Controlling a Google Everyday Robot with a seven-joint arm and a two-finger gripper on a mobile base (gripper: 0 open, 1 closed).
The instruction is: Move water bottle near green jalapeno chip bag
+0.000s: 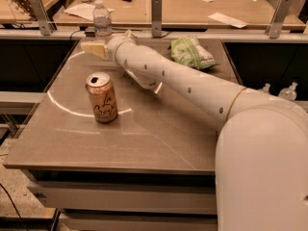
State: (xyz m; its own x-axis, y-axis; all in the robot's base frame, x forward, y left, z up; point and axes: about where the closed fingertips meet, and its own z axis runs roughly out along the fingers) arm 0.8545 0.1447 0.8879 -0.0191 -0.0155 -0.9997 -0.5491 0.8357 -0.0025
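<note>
The water bottle (101, 19), clear with a white cap and a pale label band, stands upright at the far left edge of the table. The green jalapeno chip bag (191, 53), light green and white, lies at the far right of the table. My gripper (96, 47) is at the end of the white arm (183, 83), which reaches across the table to the far left. The gripper sits low, just in front of the bottle's base. The bottle's bottom is partly hidden behind the wrist.
An orange-tan drink can (102, 97) stands open-topped on the left of the grey table (144, 138), in front of the gripper. Behind the table runs a rail with metal posts (156, 16) and a wooden desk with papers (228, 19).
</note>
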